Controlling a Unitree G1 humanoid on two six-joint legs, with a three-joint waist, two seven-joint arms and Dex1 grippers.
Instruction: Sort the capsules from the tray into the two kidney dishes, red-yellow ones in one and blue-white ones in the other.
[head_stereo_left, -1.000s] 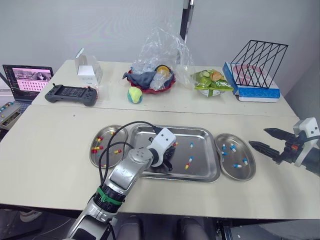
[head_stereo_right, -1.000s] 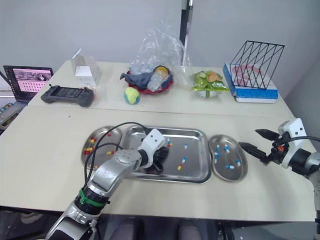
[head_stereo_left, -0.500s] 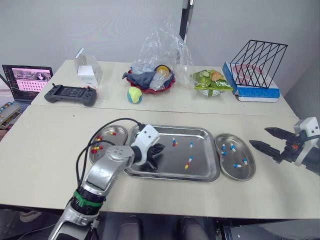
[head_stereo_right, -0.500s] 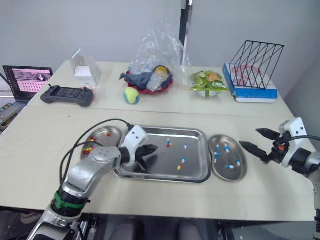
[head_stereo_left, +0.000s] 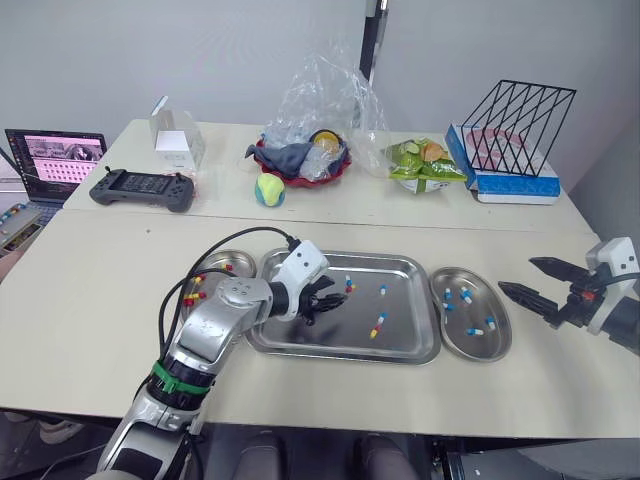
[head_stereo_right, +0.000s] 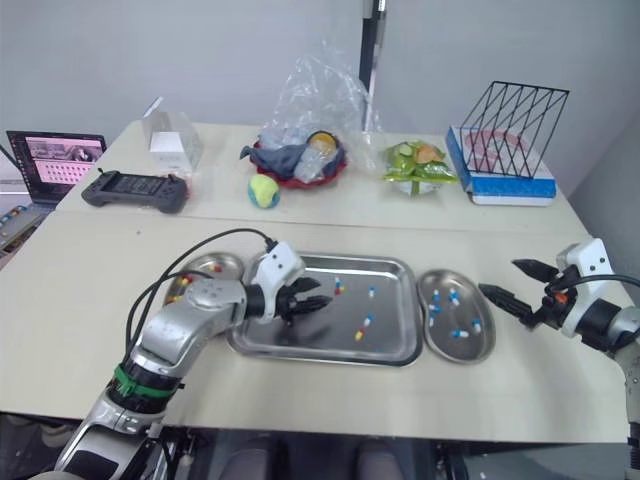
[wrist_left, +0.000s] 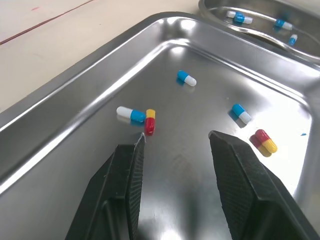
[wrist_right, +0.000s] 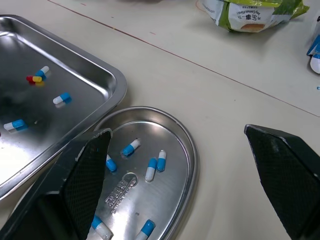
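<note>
I had the left claw (wrist_left: 177, 142) partly open and empty, low over the tray (head_stereo_left: 400, 330). Its fingers pointed toward a red-yellow capsule (wrist_left: 149, 121) that touched a blue-white capsule (wrist_left: 131, 114). A few more capsules lay loose farther along the tray. The right claw (head_stereo_left: 515, 275) hung wide open, holding nothing, just beside the right dish (head_stereo_left: 455, 340) of blue-white ones. The left dish (head_stereo_left: 226, 262) held red-yellow ones.

We seem to be in a robotics test lab: pale worktops (head_stereo_left: 90, 290) before a bare grey wall (head_stereo_left: 200, 50), a laptop (head_stereo_left: 55, 160) at far left, a handheld controller (head_stereo_left: 143, 189) beside it, and mixed props across the upper frame: ball (head_stereo_left: 269, 190), wire rack (head_stereo_left: 517, 125).
</note>
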